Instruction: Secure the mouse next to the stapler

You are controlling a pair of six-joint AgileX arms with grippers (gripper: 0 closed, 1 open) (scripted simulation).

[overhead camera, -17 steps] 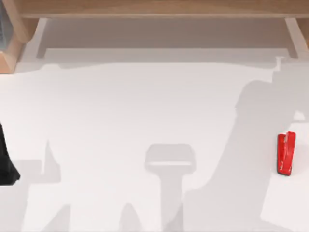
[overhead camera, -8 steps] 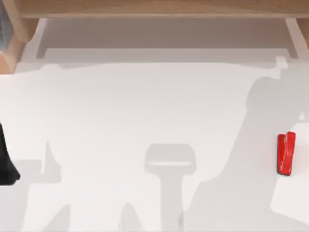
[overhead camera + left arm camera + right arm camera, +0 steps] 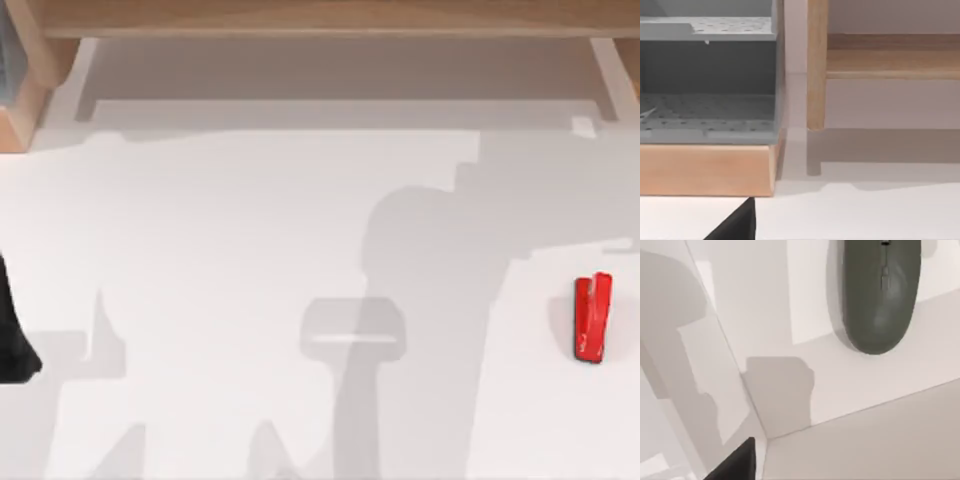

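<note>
The bright red stapler [image 3: 592, 318] lies on the white table near its right edge in the top view. In the right wrist view the mouse [image 3: 882, 295], a smooth grey-green oval, rests flat on the white surface, some way from a dark corner of my right gripper [image 3: 736, 462]. Nothing is touching the mouse. My left arm [image 3: 12, 335] is parked as a dark shape at the table's left edge, and a dark corner of my left gripper [image 3: 735, 225] shows in the left wrist view.
A wooden shelf [image 3: 320, 18] runs along the back of the table. A grey perforated rack [image 3: 705, 112] on a wooden base and a wooden post [image 3: 816, 65] stand at the far left. A straight edge of the white surface [image 3: 855, 412] runs close to the mouse.
The large arm shadow on the table's right side has swept left toward the middle. The stapler and my left arm have not moved.
</note>
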